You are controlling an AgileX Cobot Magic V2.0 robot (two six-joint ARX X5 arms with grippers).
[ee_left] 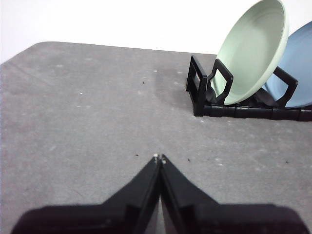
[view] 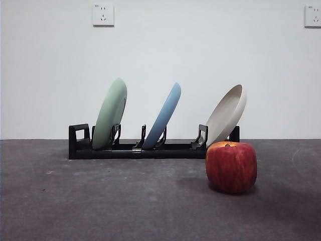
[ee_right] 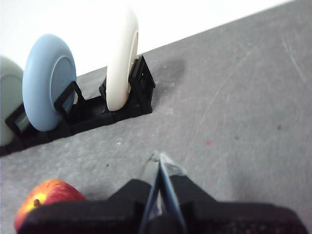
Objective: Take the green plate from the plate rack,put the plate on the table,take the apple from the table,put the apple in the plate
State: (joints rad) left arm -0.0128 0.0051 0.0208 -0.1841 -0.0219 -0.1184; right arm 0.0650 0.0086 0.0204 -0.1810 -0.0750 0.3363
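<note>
Nearest, the apple (view: 231,166) sits on the table (view: 100,201), just in front of the plate rack (view: 150,149). Behind it, 3 plates lean in the rack: green plate (view: 110,113), blue plate (view: 163,115), beige plate (view: 226,114). Left gripper (ee_left: 159,158) and right gripper (ee_right: 159,157) hover clenched, empty.

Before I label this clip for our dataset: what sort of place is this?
Probably an indoor lab or test bench, not a kitchen: a bare grey table against a plain white wall with power sockets, holding only a plate rack and an apple.
</note>
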